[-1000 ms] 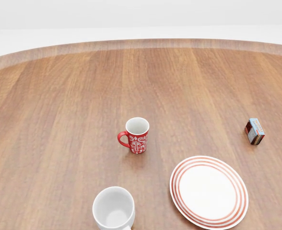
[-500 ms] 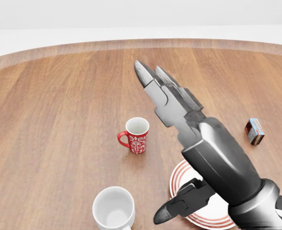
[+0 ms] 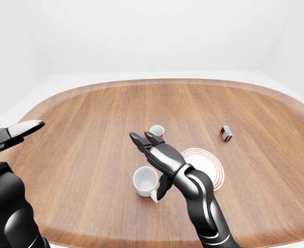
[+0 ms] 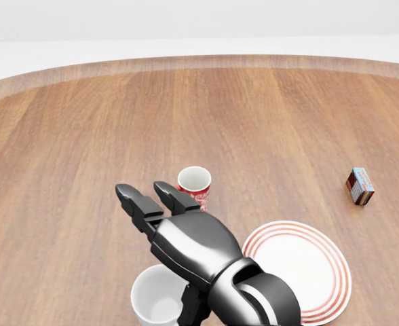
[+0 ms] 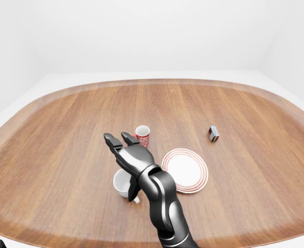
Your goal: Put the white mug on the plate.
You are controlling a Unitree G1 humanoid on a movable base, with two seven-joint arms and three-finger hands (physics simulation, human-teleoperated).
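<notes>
Two mugs stand on one wooden table (image 3: pixel 90 119): one white mug (image 3: pixel 145 180) at lower centre of the left-eye view and one red mug (image 5: pixel 142 134) above it. There is one striped plate (image 5: pixel 187 171) right of centre, and one small box (image 5: pixel 213 134) at the right. Two hands show: the right hand (image 4: pixel 169 221) and the left hand (image 3: pixel 12 133).

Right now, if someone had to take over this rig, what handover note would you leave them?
Right hand: open, fingers extended above the white mug, not gripping it.
Left hand: open, raised at the left edge of the left-eye view, holding nothing.
White mug: upright on the table, left of the plate in the head view.
Plate: bare, red-ringed.
Red mug and a small box also sit on the table; leave them.
Done: nothing placed.
Left: close on the white mug, lift it, set it on the plate.
</notes>
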